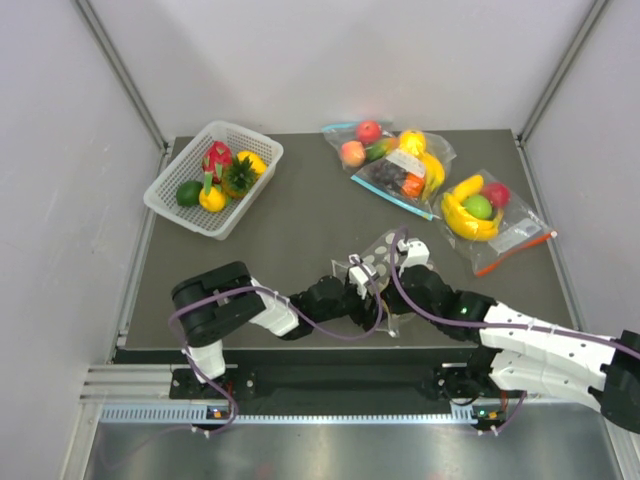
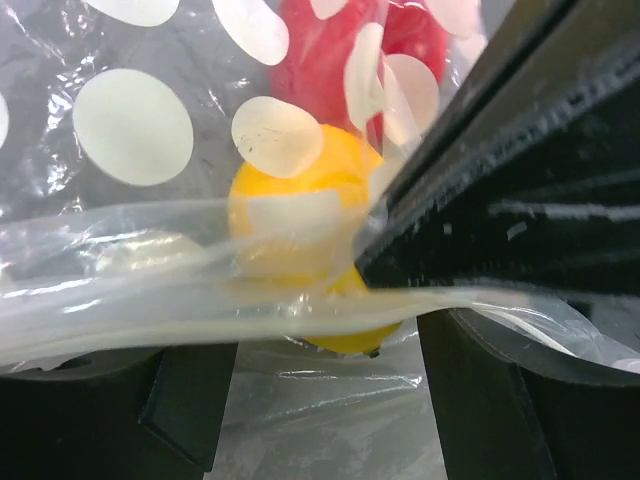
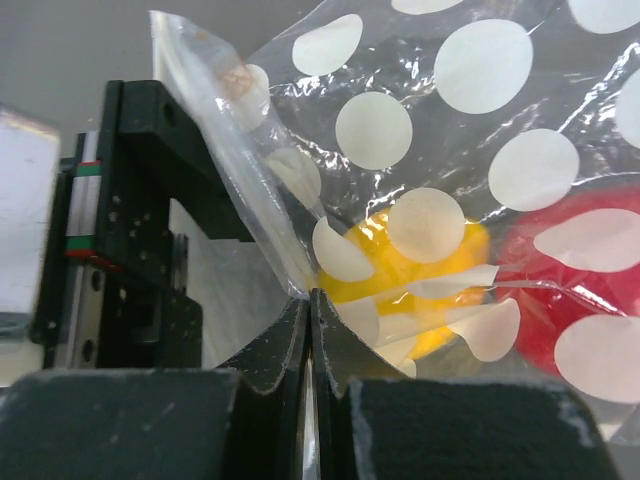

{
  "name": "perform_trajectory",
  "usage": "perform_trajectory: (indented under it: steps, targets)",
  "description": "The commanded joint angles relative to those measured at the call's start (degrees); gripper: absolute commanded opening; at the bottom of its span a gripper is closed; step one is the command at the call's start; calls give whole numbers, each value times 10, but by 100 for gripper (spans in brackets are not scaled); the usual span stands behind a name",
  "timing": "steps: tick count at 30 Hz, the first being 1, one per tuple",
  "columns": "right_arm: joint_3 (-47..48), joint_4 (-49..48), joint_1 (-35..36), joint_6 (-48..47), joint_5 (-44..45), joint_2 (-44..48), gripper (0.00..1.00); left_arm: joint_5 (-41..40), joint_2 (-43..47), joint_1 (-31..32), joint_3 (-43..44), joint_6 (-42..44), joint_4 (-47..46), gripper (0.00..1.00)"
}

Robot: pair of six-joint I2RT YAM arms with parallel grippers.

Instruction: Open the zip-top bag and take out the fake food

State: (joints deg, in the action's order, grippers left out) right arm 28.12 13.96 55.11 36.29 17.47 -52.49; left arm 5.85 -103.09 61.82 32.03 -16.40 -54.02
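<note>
The dotted zip-top bag (image 1: 376,258) lies near the front of the table between my two grippers. Inside it are a yellow-orange rounded fruit (image 3: 425,268) and a large red fruit (image 3: 575,290); both also show in the left wrist view, the yellow-orange one below the red one (image 2: 330,60). My right gripper (image 3: 312,298) is shut on the bag's edge film. My left gripper (image 2: 325,400) is open, its fingers (image 2: 185,410) wide apart with loose bag film between them. A pineapple (image 1: 238,175) lies in the white basket (image 1: 170,205).
The basket at the back left also holds a pink dragon fruit (image 1: 216,157) and other toy fruit. An undotted bag with a blue zip strip (image 1: 395,165) and one with a red-orange strip (image 1: 490,212) lie at the back right.
</note>
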Motion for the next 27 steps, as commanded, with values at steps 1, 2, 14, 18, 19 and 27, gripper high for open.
perform_trajectory:
  steps: [1,2,14,18,19,27]
  targets:
    - [-6,-36,9,19,-29,12,0,-29,-16,9,25,-2,-64,74]
    - [-9,-42,8,21,-34,12,0,-28,-25,10,34,-2,-61,74]
    - [-18,-26,8,26,-4,34,0,-23,-9,17,16,1,-66,3]
    - [-1,18,-4,6,28,52,0,-7,22,20,-11,0,-49,1]
    - [4,24,-9,2,35,57,0,-9,41,20,-25,4,-42,1]
    - [15,55,-79,-40,24,88,0,-29,137,20,-72,17,43,1]
